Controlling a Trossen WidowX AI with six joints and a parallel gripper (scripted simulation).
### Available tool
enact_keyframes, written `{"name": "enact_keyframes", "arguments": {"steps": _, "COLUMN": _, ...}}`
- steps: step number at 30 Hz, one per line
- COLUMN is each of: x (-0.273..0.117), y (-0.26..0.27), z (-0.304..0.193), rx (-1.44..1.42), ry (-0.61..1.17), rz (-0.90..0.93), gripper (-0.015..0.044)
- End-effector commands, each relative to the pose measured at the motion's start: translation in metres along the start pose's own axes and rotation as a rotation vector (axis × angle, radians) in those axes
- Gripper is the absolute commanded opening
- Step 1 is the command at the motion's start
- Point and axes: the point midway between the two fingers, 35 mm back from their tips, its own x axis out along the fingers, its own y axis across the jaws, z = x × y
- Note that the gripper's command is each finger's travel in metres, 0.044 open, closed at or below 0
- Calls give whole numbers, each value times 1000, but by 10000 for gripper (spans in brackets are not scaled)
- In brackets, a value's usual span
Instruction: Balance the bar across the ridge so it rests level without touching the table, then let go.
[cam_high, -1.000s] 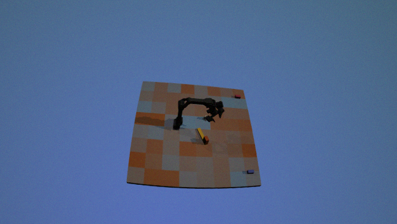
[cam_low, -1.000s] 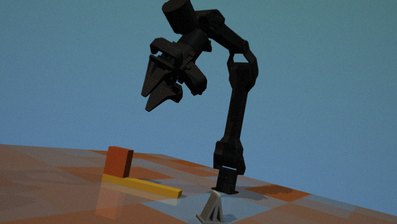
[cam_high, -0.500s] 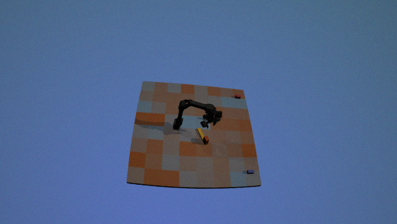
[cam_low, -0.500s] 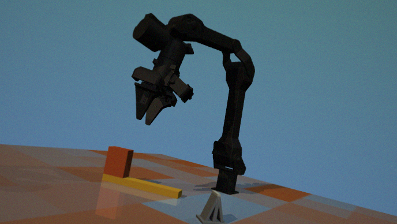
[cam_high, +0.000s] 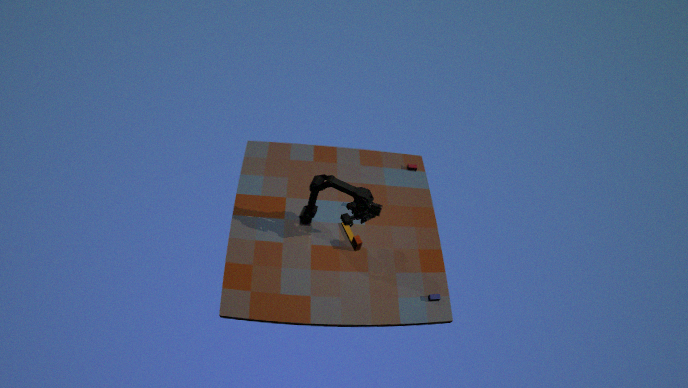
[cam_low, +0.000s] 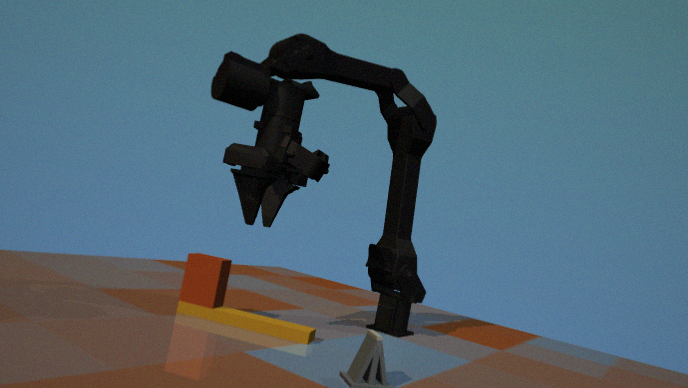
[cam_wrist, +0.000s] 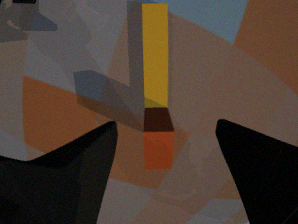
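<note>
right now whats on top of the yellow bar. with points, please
An orange block (cam_high: 357, 240) (cam_low: 204, 281) (cam_wrist: 159, 150) stands on one end of the yellow bar (cam_high: 347, 231) (cam_low: 260, 323) (cam_wrist: 155, 55); the bar's surface beneath it is covered.

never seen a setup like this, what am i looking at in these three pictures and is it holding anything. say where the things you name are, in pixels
The black machine is a robot arm with several joints. At its end is a hand (cam_high: 354, 214) (cam_low: 257, 224) (cam_wrist: 168, 127) with two pointed fingers.

The first picture looks down from high above. The second is taken from the side. The third comes from a camera near the hand, so the dark wedges at its edges are the fingers.

On the patchwork table (cam_high: 280, 280) (cam_low: 75, 345) lies a yellow bar (cam_high: 347, 232) (cam_low: 265, 324) (cam_wrist: 155, 55) with an orange block (cam_high: 357, 241) (cam_low: 204, 281) (cam_wrist: 159, 150) standing on one end. A pale ridge (cam_low: 364, 357) stands nearby. Near two corners are a small red block (cam_high: 412, 167) and a blue one (cam_high: 434, 297).

Nothing is held: the hand is open above the bar.
</note>
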Motion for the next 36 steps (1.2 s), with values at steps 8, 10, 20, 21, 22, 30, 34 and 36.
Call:
{"name": "enact_keyframes", "arguments": {"steps": 8, "x": 60, "y": -3, "z": -3, "rx": -2, "ry": -8, "rz": 2, "gripper": 315}}
{"name": "enact_keyframes", "arguments": {"steps": 10, "x": 74, "y": -3, "z": -2, "rx": -2, "ry": -8, "rz": 2, "gripper": 315}}
{"name": "enact_keyframes", "arguments": {"steps": 20, "x": 111, "y": 2, "z": 2, "rx": -2, "ry": -8, "rz": 2, "gripper": 315}}
{"name": "enact_keyframes", "arguments": {"steps": 21, "x": 112, "y": 2, "z": 2, "rx": -2, "ry": -8, "rz": 2, "gripper": 315}}
{"name": "enact_keyframes", "arguments": {"steps": 22, "x": 113, "y": 2, "z": 2, "rx": -2, "ry": -8, "rz": 2, "gripper": 315}}
{"name": "enact_keyframes", "arguments": {"steps": 30, "x": 124, "y": 2, "z": 2, "rx": -2, "ry": -8, "rz": 2, "gripper": 315}}
{"name": "enact_keyframes", "arguments": {"steps": 34, "x": 131, "y": 2, "z": 2, "rx": -2, "ry": -8, "rz": 2, "gripper": 315}}
{"name": "enact_keyframes", "arguments": {"steps": 36, "x": 134, "y": 2, "z": 2, "rx": -2, "ry": -8, "rz": 2, "gripper": 315}}
